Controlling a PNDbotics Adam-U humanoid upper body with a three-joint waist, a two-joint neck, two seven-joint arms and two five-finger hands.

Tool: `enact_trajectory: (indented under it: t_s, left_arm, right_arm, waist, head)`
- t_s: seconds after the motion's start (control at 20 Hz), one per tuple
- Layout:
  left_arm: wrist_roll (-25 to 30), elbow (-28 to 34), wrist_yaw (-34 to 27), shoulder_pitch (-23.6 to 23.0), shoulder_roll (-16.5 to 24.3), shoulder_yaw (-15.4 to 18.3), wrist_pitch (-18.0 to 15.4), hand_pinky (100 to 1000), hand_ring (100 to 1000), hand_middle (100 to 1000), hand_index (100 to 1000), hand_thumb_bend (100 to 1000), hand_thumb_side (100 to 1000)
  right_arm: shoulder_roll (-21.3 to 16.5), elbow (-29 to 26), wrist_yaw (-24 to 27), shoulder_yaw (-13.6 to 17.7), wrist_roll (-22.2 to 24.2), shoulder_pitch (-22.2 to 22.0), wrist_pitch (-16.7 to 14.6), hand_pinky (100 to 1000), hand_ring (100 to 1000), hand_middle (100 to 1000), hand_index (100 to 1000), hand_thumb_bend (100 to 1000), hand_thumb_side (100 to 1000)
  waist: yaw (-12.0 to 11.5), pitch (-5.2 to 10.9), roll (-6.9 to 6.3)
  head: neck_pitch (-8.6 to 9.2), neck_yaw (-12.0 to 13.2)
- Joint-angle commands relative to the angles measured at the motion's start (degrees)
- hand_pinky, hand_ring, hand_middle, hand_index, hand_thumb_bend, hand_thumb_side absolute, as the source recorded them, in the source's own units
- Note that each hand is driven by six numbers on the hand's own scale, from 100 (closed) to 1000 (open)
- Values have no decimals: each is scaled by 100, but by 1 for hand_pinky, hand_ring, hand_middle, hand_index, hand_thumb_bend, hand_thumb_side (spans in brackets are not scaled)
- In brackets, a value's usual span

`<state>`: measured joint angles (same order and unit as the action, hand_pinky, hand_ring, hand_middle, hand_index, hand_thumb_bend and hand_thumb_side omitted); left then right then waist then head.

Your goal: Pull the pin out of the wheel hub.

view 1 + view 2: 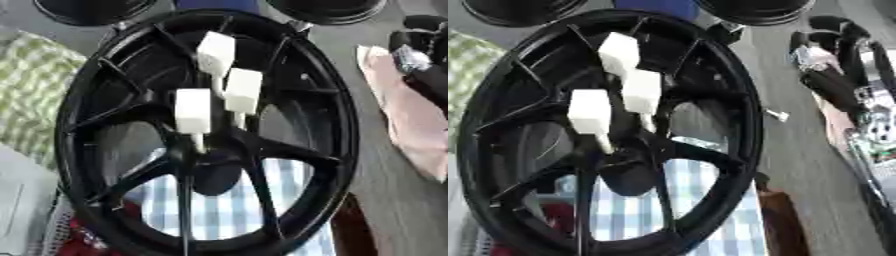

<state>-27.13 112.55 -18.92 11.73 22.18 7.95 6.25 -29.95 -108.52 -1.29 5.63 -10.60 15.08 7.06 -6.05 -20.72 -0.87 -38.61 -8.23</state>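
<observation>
Upright pins [192, 112] in hub [214, 160]

A green checked cloth [31, 85], a blue checked cloth [219, 210] and a pink cloth [407, 125] lie around.

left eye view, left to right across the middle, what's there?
Green checked cloth → black wheel hub → white pins in its centre → pink cloth → right hand at the right edge.

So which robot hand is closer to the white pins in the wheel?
Right. The right hand sits off to the right of the wheel hub and its white pins, not touching. The left hand isn't in view.
</observation>
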Motion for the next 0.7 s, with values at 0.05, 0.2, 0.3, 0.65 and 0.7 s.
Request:
enact_trajectory:
  t_s: [0.05, 0.2, 0.3, 0.65, 0.7]
  left_arm:
    - [23, 51, 3, 26, 85, 18, -6, 650, 677, 612, 733, 537, 638]
    - [22, 50, 4, 24, 81, 20, -9, 650, 677, 612, 733, 537, 638]
    - [23, 47, 7, 14, 84, 21, -9, 650, 676, 612, 733, 536, 638]
    - [25, 43, 18, -9, 119, 24, -8, 650, 676, 612, 733, 535, 639]
    - [27, 43, 21, -13, 128, 23, -7, 650, 676, 612, 733, 535, 639]
  right_arm:
    - [-88, -49, -46, 27, 15, 35, -13, 911, 813, 789, 790, 233, 412]
    - [-101, -52, -43, 28, 17, 37, -18, 911, 813, 789, 790, 233, 410]
    - [-128, -59, -45, 34, 20, 38, -23, 911, 814, 790, 791, 243, 402]
    - [-454, -143, -92, 12, 132, 50, -41, 911, 816, 791, 793, 255, 394]
    - [-560, -164, -91, -3, 165, 64, -44, 912, 816, 791, 793, 256, 392]
  waist:
    - [3, 124, -78]
    - [2, 139, -84]
    - [0, 149, -85]
    - [2, 168, -67]
    - [3, 170, -59]
  head:
    - [98, -16]
    - [77, -11]
    - [46, -18]
    - [-121, 8]
    - [-130, 11]
